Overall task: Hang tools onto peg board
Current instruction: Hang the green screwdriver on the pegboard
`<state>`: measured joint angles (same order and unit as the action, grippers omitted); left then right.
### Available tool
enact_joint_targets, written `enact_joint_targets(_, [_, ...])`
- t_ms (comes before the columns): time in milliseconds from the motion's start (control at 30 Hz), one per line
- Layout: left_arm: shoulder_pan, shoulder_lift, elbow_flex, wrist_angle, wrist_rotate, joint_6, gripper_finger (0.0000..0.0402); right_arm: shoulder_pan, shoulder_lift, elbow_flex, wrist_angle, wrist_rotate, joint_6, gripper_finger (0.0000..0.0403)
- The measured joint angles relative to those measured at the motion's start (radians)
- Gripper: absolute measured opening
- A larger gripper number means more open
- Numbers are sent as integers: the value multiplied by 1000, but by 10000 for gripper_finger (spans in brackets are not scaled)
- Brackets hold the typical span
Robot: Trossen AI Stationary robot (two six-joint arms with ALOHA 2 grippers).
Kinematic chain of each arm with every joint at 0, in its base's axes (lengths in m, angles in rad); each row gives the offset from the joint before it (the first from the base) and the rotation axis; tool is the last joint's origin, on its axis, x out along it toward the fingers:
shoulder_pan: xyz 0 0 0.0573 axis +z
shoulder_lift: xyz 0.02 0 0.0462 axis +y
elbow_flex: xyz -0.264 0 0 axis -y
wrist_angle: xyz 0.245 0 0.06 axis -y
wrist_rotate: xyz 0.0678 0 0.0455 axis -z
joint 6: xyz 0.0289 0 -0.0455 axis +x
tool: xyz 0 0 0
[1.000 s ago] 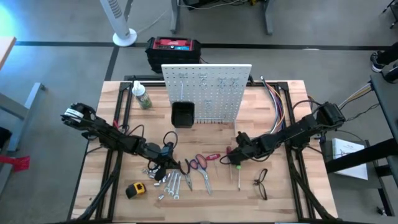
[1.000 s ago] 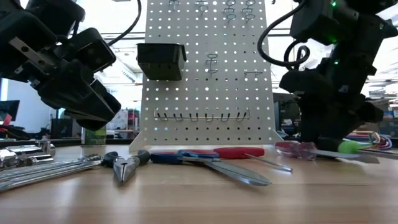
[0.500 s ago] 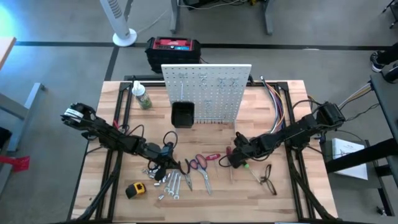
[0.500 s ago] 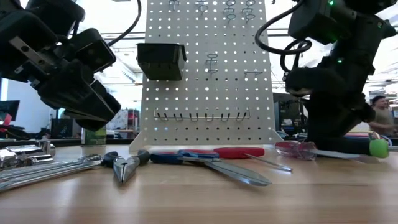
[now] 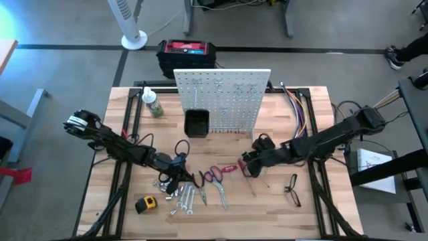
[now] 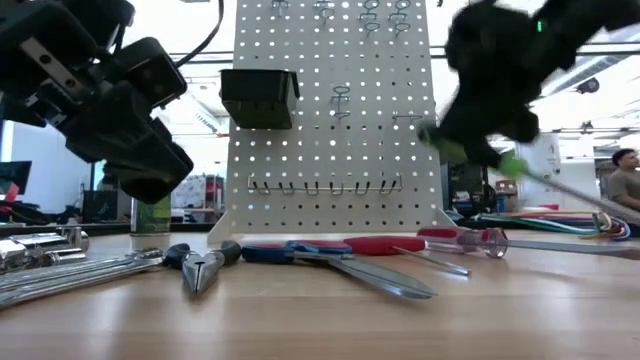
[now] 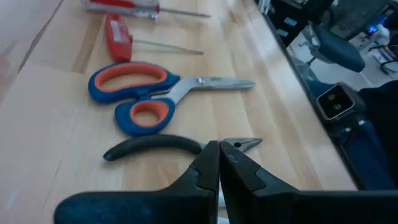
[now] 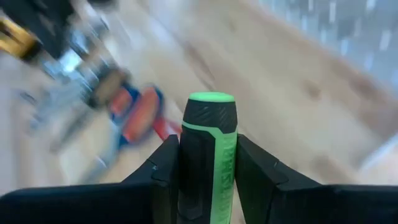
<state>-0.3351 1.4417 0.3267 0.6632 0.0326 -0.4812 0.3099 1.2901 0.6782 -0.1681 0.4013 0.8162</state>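
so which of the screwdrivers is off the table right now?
The green-handled screwdriver, clamped in the right gripper and lifted in front of the peg board. The red-handled one and the clear-handled one lie flat on the table.

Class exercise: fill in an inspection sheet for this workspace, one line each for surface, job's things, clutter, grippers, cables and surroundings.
Surface: wooden table.
Job's things: peg board upright at back; scissors, wrenches, tape measure, glasses on table.
Clutter: bottle beside board.
Grippers: right gripper shut on green-handled screwdriver, lifted off table; left gripper shut, empty, over pliers.
Cables: coloured bundle at right edge.
Surroundings: red-and-black box, fan base on floor.
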Motion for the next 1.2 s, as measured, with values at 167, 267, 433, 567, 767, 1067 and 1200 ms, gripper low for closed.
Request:
enact_joint_targets(167, [0, -50, 0, -46, 0, -6, 0, -8, -89, 0, 214, 31, -195, 93])
enact_joint_targets(267, [0, -104, 0, -136, -7, -44, 0, -37, -138, 31, 367, -58, -372, 94])
enact_joint_targets(433, [-1, -207, 0, -268, -88, -68, 0, -102, -169, 176, 381, -93, -606, 93])
enact_joint_targets(567, [-2, -273, 0, -310, -126, -68, 0, -157, -144, 316, 349, -92, -763, 94])
enact_joint_targets(767, [-12, -305, 0, -343, -173, -71, 0, -250, -83, 569, 256, -135, -910, 94])
enact_joint_targets(1067, [-27, -215, 0, -375, -207, -126, 0, -390, 55, 842, 215, -298, -926, 96])
enact_joint_targets(1200, [-40, -163, 0, -370, -207, -158, 0, -440, 118, 948, 200, -377, -933, 94])
